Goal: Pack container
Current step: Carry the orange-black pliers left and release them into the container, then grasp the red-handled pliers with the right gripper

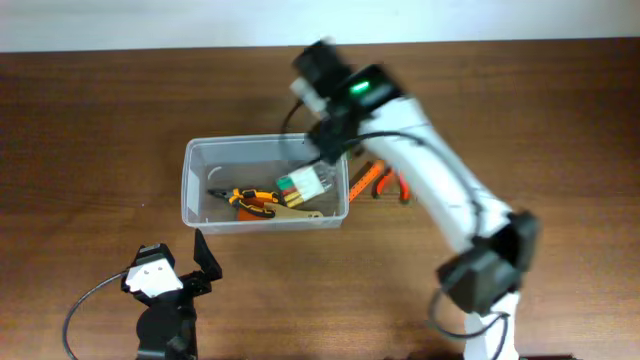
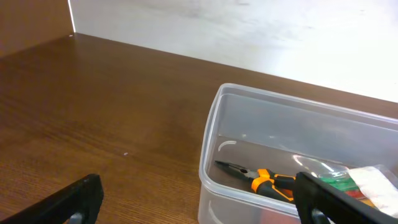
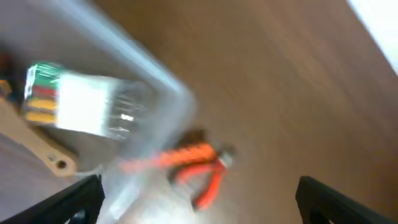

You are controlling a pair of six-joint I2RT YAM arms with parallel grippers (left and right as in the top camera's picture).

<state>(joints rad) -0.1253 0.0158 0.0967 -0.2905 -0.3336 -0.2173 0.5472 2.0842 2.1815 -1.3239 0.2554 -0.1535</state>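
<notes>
The clear plastic container sits mid-table. Inside lie orange-and-black pliers, a clear packet with green, red and yellow bits and a tan wooden piece. The container and the pliers also show in the left wrist view. Red-orange cutters lie on the table just right of the container; they also show in the right wrist view. My right gripper is open and empty above the container's right end. My left gripper is open and empty, in front of the container's left end.
The brown wooden table meets a white wall along its far edge. The right arm reaches diagonally from the front right over the cutters.
</notes>
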